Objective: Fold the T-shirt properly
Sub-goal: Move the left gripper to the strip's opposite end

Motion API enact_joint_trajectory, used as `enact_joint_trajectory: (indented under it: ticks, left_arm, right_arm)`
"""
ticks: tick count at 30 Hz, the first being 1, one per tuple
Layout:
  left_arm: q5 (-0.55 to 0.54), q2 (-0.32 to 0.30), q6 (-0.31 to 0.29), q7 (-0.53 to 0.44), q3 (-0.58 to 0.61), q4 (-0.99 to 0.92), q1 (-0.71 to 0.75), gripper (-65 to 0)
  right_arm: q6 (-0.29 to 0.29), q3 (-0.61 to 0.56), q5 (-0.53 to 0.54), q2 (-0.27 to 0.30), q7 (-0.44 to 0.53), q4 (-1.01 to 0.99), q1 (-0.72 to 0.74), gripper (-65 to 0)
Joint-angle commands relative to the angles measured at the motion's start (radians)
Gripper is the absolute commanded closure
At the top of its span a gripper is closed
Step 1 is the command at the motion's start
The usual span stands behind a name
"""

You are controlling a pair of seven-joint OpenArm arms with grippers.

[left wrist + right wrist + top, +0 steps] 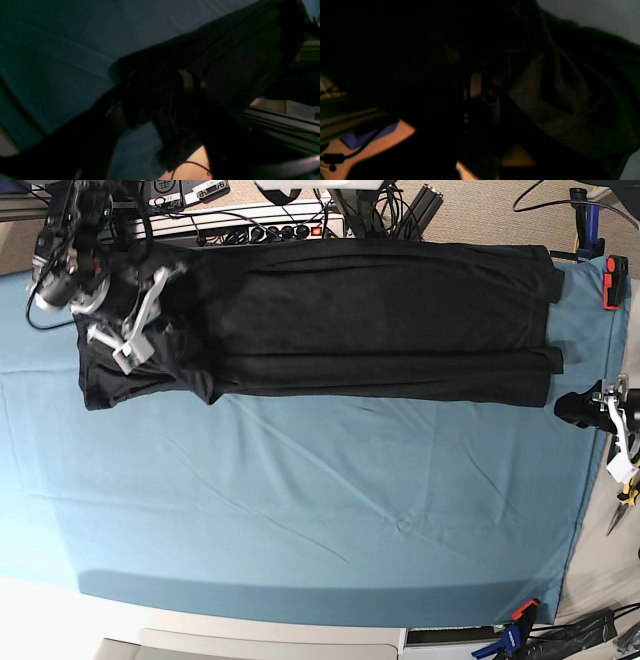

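Note:
The black T-shirt [370, 320] lies flat as a long band along the far side of the teal cloth [300, 510], plain side up. My right gripper [122, 348] is raised over its left end, shut on the fabric. In the right wrist view, dark folds of the T-shirt [557, 105] run up to that gripper [485, 97]. My left gripper [572, 408] hovers near the shirt's near right corner. In the left wrist view its jaws stand apart over the cloth [62, 50], with this gripper [150, 100] well above the T-shirt [237, 62] edge.
A power strip with cables [270, 225] runs behind the shirt. A red clamp [610, 285] and a blue-and-orange clamp [520, 620] pin the cloth on the right side. Hand tools [625, 500] lie past the right edge. The cloth's near half is bare.

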Motion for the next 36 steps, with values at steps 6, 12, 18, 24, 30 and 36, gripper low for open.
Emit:
enact_joint_trajectory:
  ticks: [6, 12, 18, 24, 30, 36]
  left_arm:
    - [-0.021, -0.027, -0.004, -0.003, -0.009, 0.011, -0.022, -24.9]
    - [-0.021, -0.028, -0.045, -0.023, -0.009, 0.011, -0.021, -24.9]
    - [-0.021, -0.031, -0.045, -0.031, -0.009, 0.011, -0.021, -25.0]
    - [0.056, -0.079, 0.021, -0.037, -0.009, 0.011, 0.002, -33.9]
    - [-0.014, -0.155, 0.051, -0.022, -0.009, 0.011, 0.118, -33.9]
    - [-0.021, -0.158, 0.022, -0.003, -0.009, 0.012, 0.267, -33.9]
  right_arm:
    - [0.001, 0.008, 0.017, 0.016, 0.018, 0.042, -0.069, 0.0]
    - [0.001, 0.008, 0.017, 0.013, 0.020, 0.042, -0.093, 0.0]
    - [0.001, 0.008, 0.019, -0.014, 0.072, 0.042, -0.093, -26.9]
    - [0.001, 0.008, 0.019, -0.050, 0.100, 0.042, -0.093, -27.5]
    - [0.001, 0.008, 0.019, -0.050, 0.102, 0.042, -0.093, -27.5]
    - [0.001, 0.008, 0.017, -0.050, 0.101, 0.042, -0.093, -27.5]
